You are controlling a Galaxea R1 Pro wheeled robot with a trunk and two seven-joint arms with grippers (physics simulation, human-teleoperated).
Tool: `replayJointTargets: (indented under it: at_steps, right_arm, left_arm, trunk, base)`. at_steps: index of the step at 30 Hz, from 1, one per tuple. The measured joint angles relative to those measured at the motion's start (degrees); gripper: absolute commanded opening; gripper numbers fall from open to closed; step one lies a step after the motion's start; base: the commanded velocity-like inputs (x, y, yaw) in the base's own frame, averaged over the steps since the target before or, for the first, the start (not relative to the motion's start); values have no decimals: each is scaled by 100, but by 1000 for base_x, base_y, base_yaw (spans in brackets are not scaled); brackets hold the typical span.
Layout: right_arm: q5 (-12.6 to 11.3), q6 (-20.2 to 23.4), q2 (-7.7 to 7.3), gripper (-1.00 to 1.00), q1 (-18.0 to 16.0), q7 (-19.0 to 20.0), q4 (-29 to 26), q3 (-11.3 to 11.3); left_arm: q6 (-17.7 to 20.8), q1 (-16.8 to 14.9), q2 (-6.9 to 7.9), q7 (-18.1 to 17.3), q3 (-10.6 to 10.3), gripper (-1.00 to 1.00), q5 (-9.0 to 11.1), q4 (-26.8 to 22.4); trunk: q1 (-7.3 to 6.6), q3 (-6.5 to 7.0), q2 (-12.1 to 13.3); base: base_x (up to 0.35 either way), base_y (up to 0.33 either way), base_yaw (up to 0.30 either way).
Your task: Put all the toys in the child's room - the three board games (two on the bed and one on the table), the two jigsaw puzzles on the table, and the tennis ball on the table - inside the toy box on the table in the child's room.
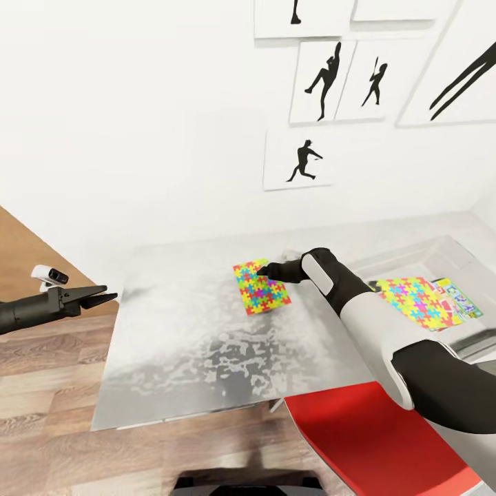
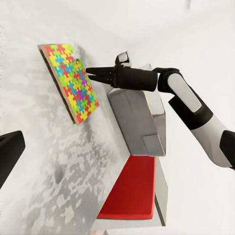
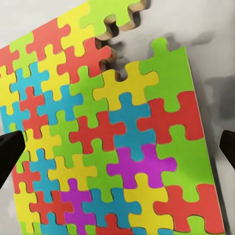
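White wall with black silhouette prints fills the upper half of the head view, and below it the pale grey table [image 1: 193,344] spreads across the middle of the frame. I've got the right gripper [image 1: 265,271] out at centre frame, tips right at the upper right edge of the loose jigsaw puzzle [image 1: 260,288]; whether they touch it I can't tell from here. At the right edge of the frame the toy box [image 1: 441,251] already holds a second puzzle slab [image 1: 417,302] and a green printed game box [image 1: 456,296]. My left gripper [image 1: 96,298] hangs at the left edge, off the table's side over the wood floor, jaws spread open. A red chair [image 1: 358,441] sits low right, under my forearm. Over to the left wrist view: the puzzle lies flat at upper left, and the right gripper's fingers come to a fine point at its edge, so the opening is hard to read here. Right wrist view now: the puzzle's surface is right under me, dark fingertips [image 3: 10,154] at the left and right borders, so the jaws stand wide, holding nothing. I judge I'm lining up the pick; next I need to get a finger under an edge, since the slab is thin. Plenty of bare tabletop around it, and the box lies just to the right.
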Motion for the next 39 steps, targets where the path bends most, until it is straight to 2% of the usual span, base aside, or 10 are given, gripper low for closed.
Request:
replayJointTargets:
  at_steps: [32,39]
  right_arm:
    - [0,-18,-1,100,11,0,0,29]
    - [-2,-15,1,100,13,1,-2,30]
  left_arm:
    - [8,0,6,0,8,100,0,0]
    - [13,-1,1,1,108,100,0,-1]
  trunk:
    - [0,-6,0]
    - [0,-6,0]
  base:
    - [0,1,0]
    - [0,168,0]
